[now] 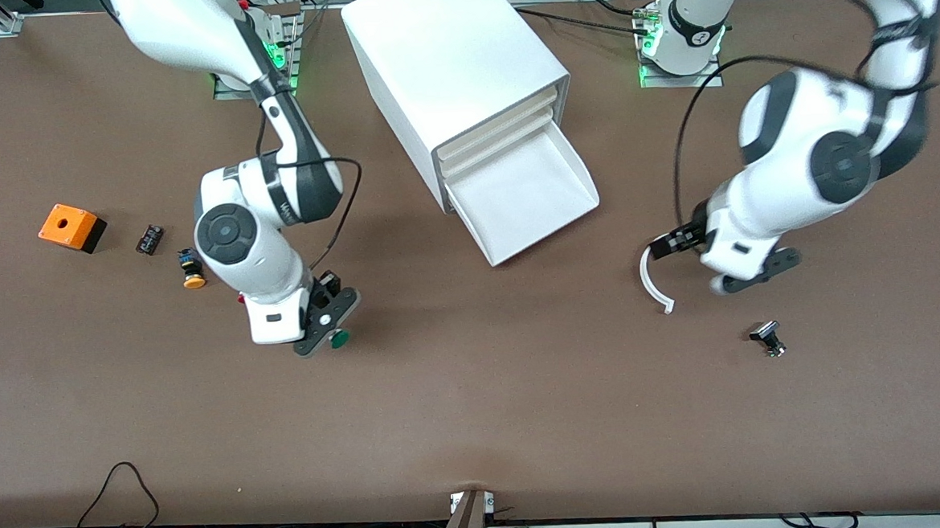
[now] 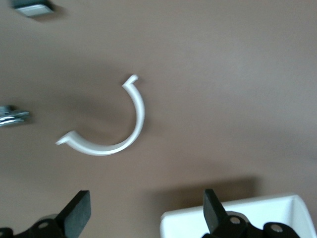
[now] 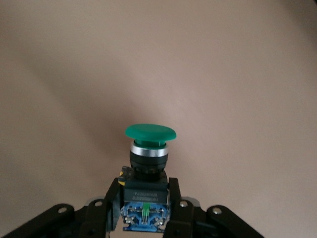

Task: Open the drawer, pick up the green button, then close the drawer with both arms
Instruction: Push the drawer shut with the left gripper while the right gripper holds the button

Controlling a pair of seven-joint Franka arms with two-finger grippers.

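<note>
Cabinet (image 1: 460, 79) fills middle of worktop's robot-side edge; its lowest drawer (image 1: 527, 193) stands pulled out, tray open from above.

Wide bare strip along camera-side edge.

Toward right arm's end: orange box (image 1: 71, 227), small black part (image 1: 149, 239), yellow-capped button (image 1: 191, 270) clustered.

Toward left arm's end: white curved piece (image 1: 653, 280), small black-metal part (image 1: 768, 338).

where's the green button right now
The green button is clamped in the right hand, over bare table toward the right arm's end, away from the open lowest drawer.
</note>
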